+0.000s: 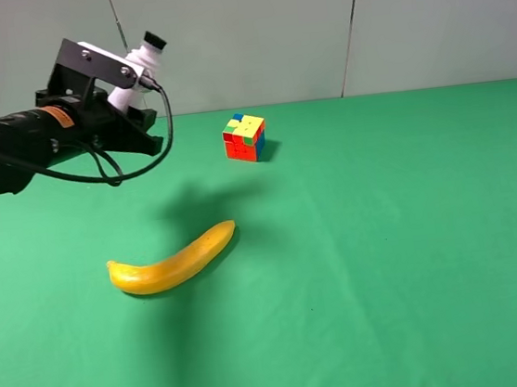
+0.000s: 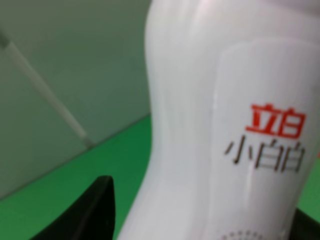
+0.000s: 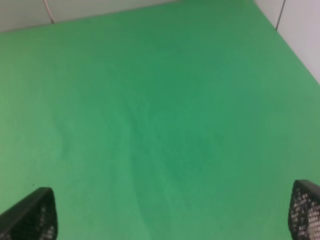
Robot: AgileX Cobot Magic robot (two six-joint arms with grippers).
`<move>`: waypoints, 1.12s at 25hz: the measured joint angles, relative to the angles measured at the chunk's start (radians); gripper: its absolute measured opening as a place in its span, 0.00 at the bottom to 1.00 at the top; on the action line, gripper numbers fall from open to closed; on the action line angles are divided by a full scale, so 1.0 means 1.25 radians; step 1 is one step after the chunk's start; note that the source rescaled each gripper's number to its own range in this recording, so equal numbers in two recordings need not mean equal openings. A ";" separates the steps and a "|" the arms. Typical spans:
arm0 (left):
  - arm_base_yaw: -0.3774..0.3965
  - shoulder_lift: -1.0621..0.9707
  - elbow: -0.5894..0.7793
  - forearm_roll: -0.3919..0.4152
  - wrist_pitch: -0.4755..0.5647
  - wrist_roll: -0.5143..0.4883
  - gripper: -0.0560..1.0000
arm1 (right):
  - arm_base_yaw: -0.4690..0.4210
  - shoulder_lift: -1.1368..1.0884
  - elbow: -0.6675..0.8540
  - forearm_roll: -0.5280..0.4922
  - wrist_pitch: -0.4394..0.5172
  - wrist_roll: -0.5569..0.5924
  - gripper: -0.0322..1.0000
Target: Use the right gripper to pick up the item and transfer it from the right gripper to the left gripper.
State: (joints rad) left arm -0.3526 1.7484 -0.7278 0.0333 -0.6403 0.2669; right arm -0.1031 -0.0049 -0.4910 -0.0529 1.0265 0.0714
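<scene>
The item, a small white bottle [image 1: 141, 61] with a black cap, is held tilted in my left gripper [image 1: 129, 94], well above the green table at the far left. In the left wrist view the bottle [image 2: 220, 125] fills the frame, showing red and dark print, with a black finger [image 2: 95, 210] beside it. My left gripper [image 2: 200, 227] is shut on it. My right gripper [image 3: 167, 215] is open and empty over bare green cloth, with its mesh-padded fingertips [image 3: 30, 217] wide apart. The right arm is out of the exterior high view.
A yellow banana [image 1: 173, 259] lies on the green table [image 1: 416, 260] left of centre. A multicoloured puzzle cube [image 1: 245, 137] stands near the back, in front of the grey wall. A looped black cable [image 1: 143, 160] hangs from the left arm.
</scene>
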 joint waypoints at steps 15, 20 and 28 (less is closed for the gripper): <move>0.107 0.117 -0.001 -0.106 0.076 -0.053 0.07 | 0.000 0.000 0.000 0.000 0.000 0.000 1.00; 0.107 0.151 -0.007 -0.143 0.096 -0.066 0.07 | 0.000 0.000 0.000 0.000 0.000 0.000 1.00; 0.107 0.189 -0.036 -0.213 0.203 -0.068 0.06 | 0.000 0.000 0.000 0.000 0.000 0.000 1.00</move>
State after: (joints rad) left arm -0.2193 1.9851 -0.7730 -0.2334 -0.3861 0.1815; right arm -0.1031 -0.0049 -0.4910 -0.0529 1.0265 0.0712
